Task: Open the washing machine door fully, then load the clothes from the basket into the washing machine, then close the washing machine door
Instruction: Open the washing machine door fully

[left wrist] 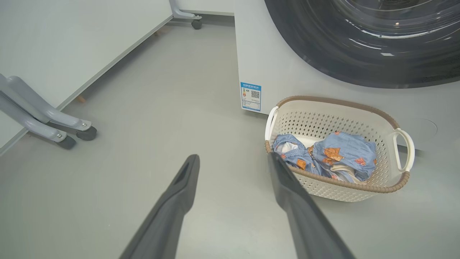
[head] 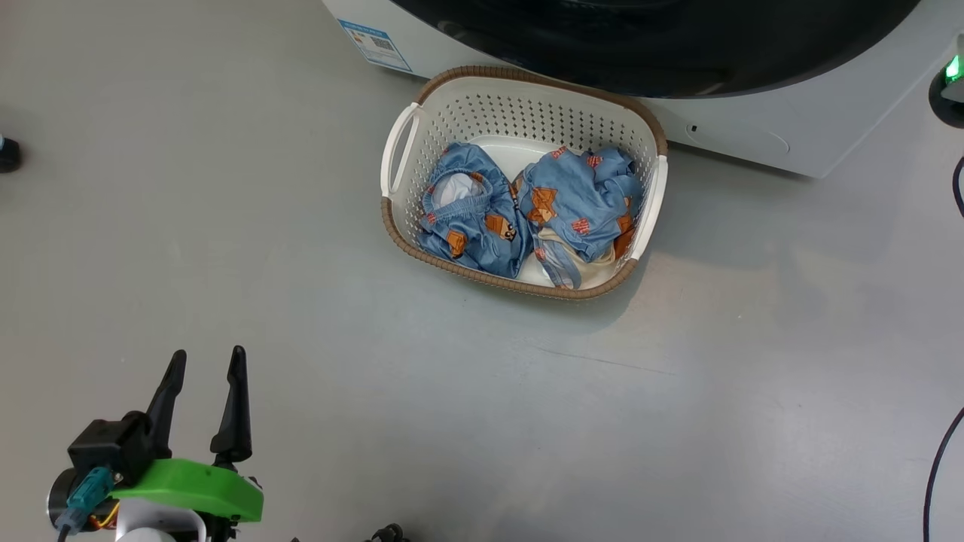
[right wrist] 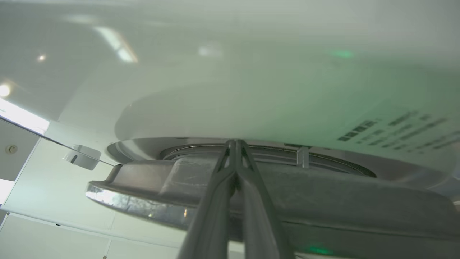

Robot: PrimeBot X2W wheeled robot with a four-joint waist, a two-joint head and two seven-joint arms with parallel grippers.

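The cream basket [head: 527,113] [left wrist: 334,102] stands on the floor against the front of the white washing machine [head: 753,128] [left wrist: 266,64]. Blue clothes [head: 580,199] [left wrist: 345,151] with orange patches lie bunched inside it. Above it is the glossy black washing machine door [head: 640,45] [left wrist: 359,46] [right wrist: 323,194]. My left gripper [head: 208,357] [left wrist: 233,158] hangs open and empty, well short of the basket and to its left. My right gripper [right wrist: 235,144] is shut, its tips reaching into the narrow gap between the door's edge and the machine's white front; it holds nothing that I can see.
A blue label sticker [head: 374,44] [left wrist: 250,96] marks the machine's lower left corner. Grey wheeled legs [left wrist: 50,126] stand along a white panel on the left. A black cable [head: 938,467] runs along the floor's right edge. Bare grey floor lies between me and the basket.
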